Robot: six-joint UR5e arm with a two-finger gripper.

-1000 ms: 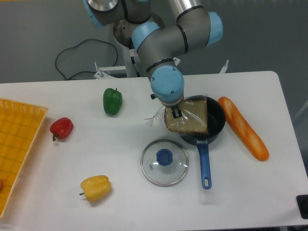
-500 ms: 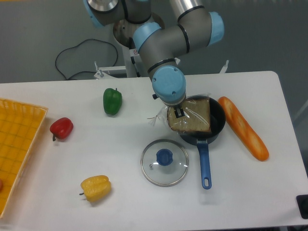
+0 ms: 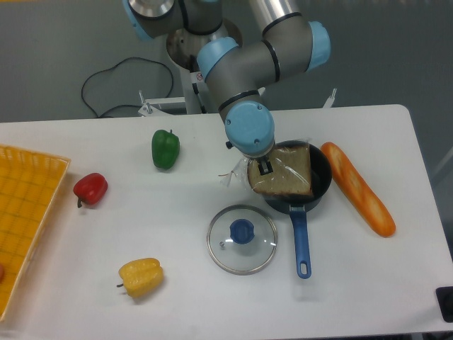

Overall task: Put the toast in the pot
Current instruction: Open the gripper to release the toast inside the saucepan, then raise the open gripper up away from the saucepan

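Gripper [image 3: 263, 167] clamped on the toast [image 3: 287, 172]. Toast sits over the pot [image 3: 320, 190], left edge overhanging the rim.

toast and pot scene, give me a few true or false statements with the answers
1. The toast is held over the pot by the hand. True.
2. The glass lid sits on the pot. False: it lies on the table left of the pot's blue handle.
3. The baguette lies right of the pot. True.
4. The green pepper is in the yellow tray. False: it stands on the table, apart from the tray.
5. The yellow pepper is nearer the front edge than the red pepper. True.
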